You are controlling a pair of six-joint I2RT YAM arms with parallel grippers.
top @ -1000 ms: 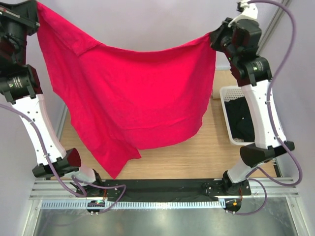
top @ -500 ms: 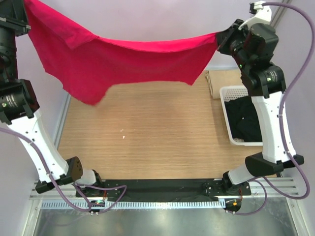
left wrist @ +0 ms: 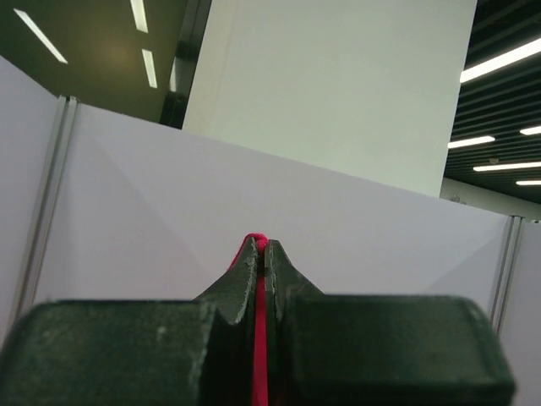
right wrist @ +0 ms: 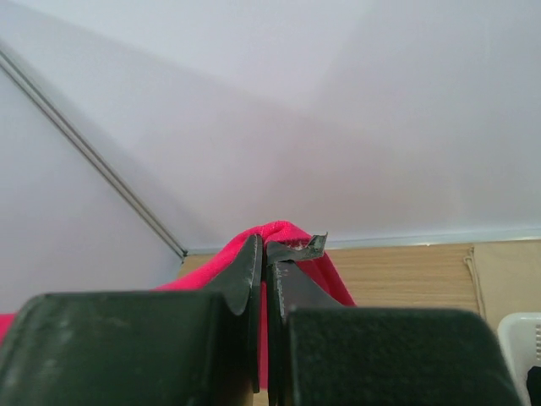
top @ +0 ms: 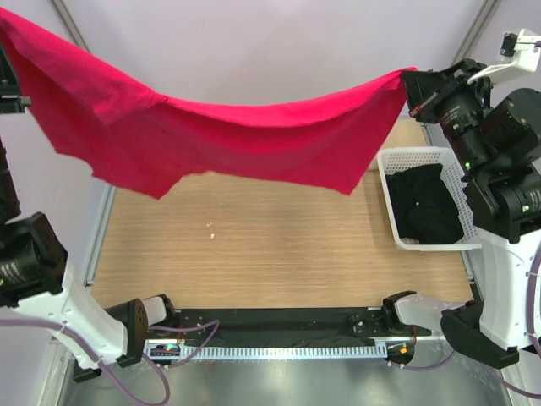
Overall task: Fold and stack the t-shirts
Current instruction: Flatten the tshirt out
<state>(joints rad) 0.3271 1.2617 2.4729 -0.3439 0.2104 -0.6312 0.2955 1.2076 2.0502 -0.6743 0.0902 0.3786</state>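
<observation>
1 red t-shirt (top: 254,139) hangs between left fingers (left wrist: 250,269) and right fingers (right wrist: 251,272), both pinching it.

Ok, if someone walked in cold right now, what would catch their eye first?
The crimson t-shirt, stretched in mid-air above the table, pinched at its ends by the left gripper and right gripper. Then the white basket at the table's right edge, holding dark cloth.
</observation>
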